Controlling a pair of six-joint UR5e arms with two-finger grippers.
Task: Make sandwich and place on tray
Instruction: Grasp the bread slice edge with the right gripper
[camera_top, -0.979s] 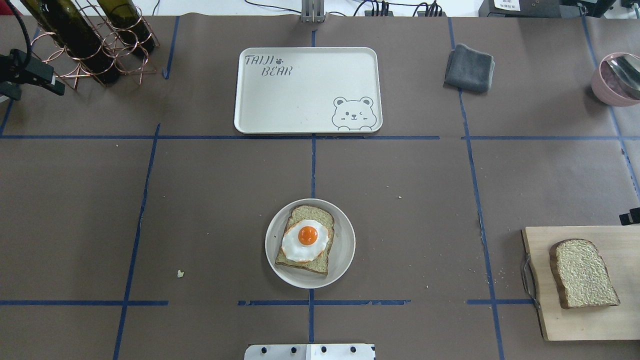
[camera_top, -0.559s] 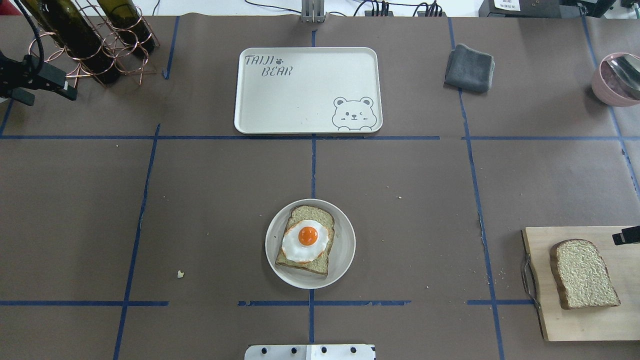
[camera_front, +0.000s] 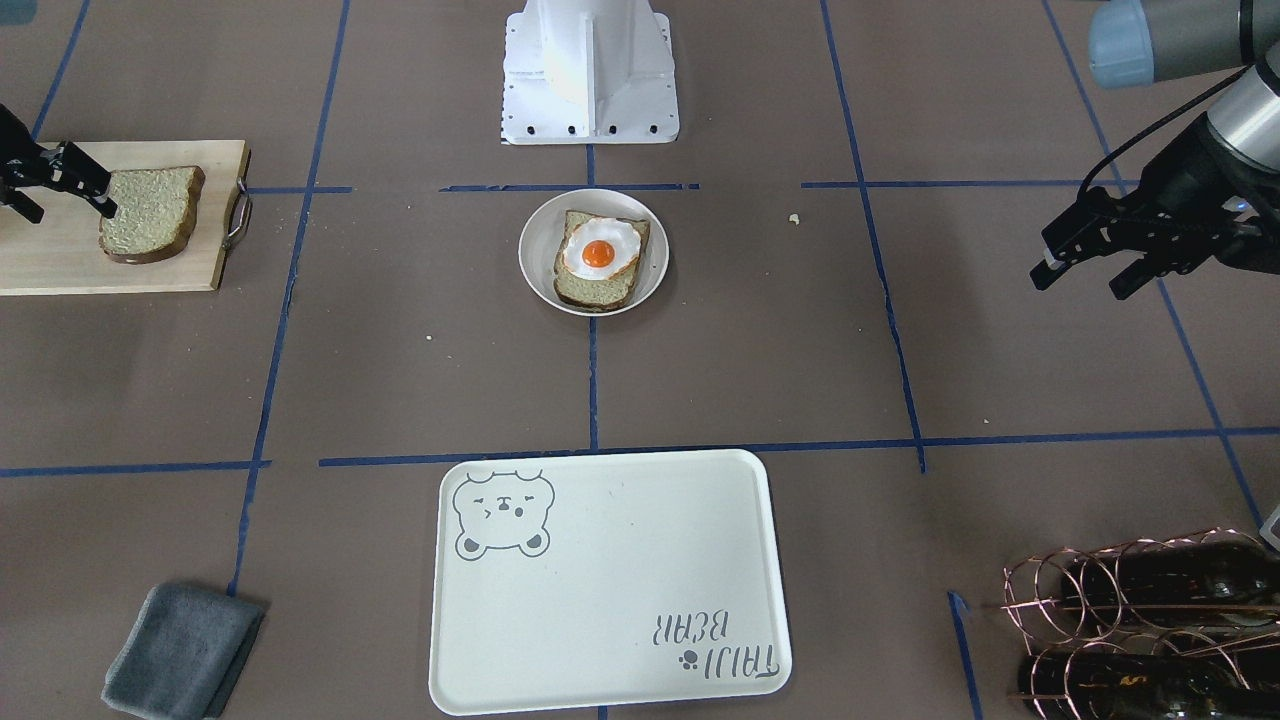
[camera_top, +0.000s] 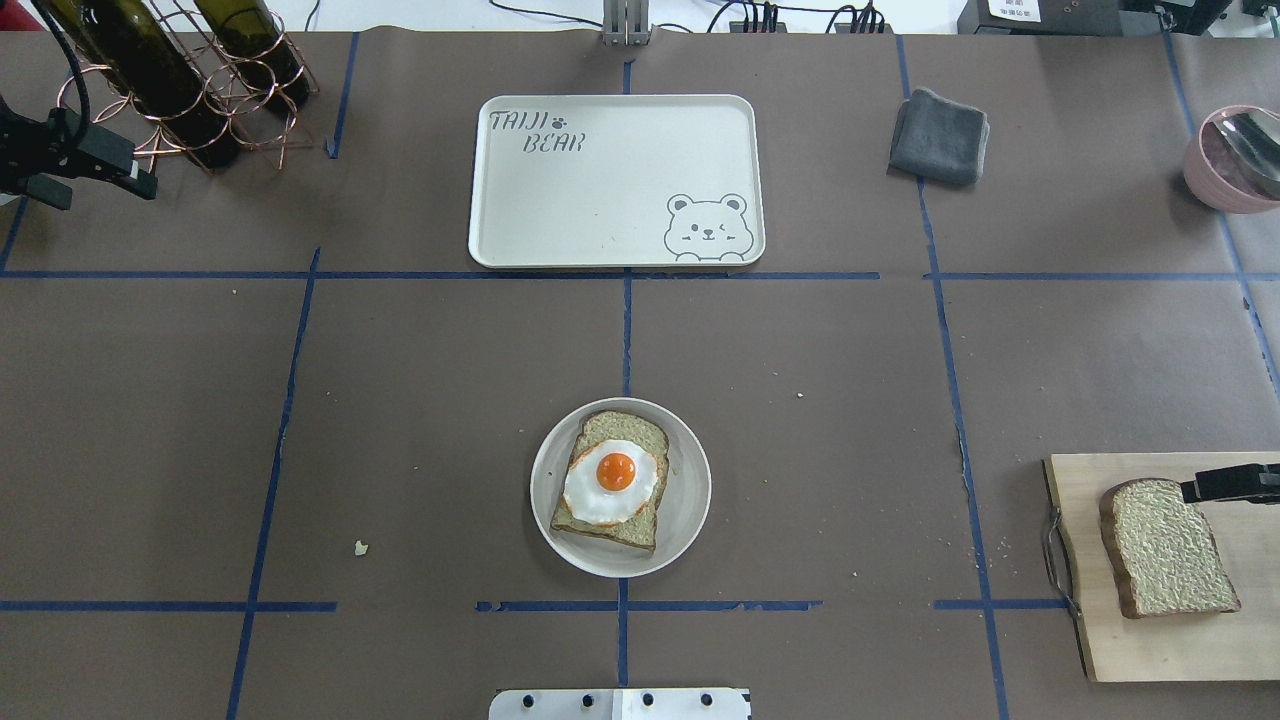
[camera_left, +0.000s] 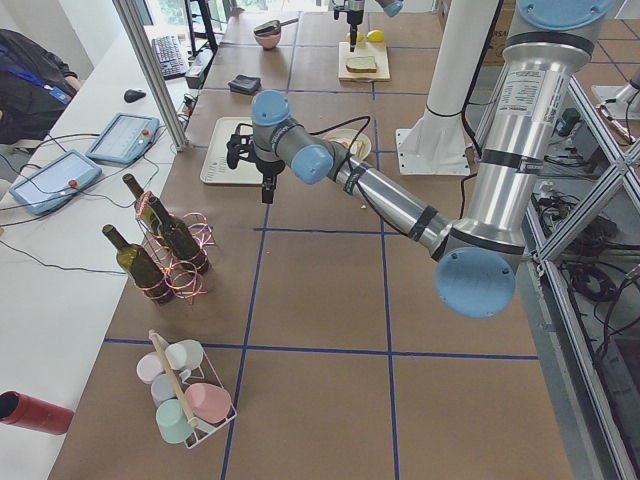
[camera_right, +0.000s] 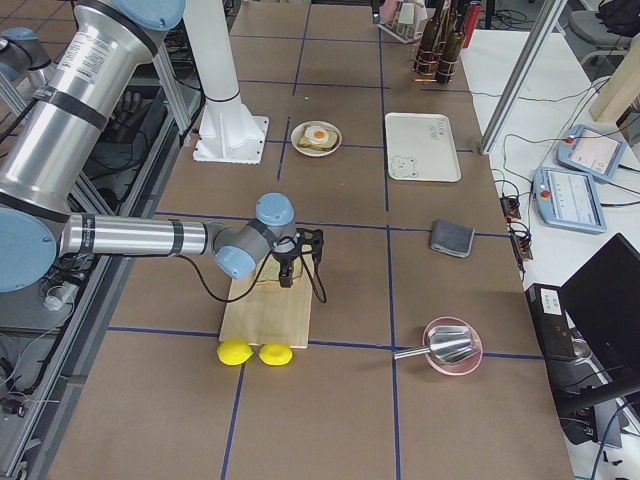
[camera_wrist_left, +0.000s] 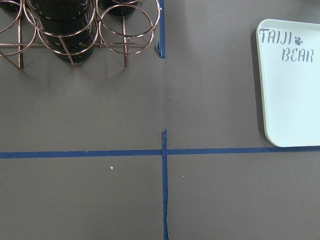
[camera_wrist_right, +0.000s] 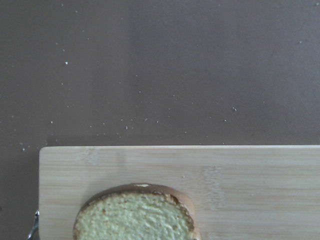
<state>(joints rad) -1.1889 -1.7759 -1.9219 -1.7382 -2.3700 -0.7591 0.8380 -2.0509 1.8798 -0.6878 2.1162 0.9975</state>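
One bread slice (camera_top: 640, 430) lies on a small round white plate (camera_top: 690, 500) at the near centre, with the fried egg (camera_top: 612, 480) on top of it. The second bread slice (camera_top: 1165, 548) lies on a wooden board (camera_top: 1130, 640) at the near right. The cream bear tray (camera_top: 610, 180) is bare at the far centre. My right gripper (camera_front: 65, 205) is open and hovers over the board at the far edge of that slice; its finger also shows in the overhead view (camera_top: 1240, 483). My left gripper (camera_front: 1080, 285) is open and empty at the far left, next to the bottle rack.
A copper wire rack with dark bottles (camera_top: 180, 70) stands at the far left. A folded grey cloth (camera_top: 940, 135) lies right of the tray. A pink bowl with a metal scoop (camera_top: 1235, 160) is at the far right. Two lemons (camera_right: 250, 352) lie beside the board.
My right gripper has come in from the right edge over the board, up to the loose bread slice. My left gripper has shifted a little to the right and nearer.
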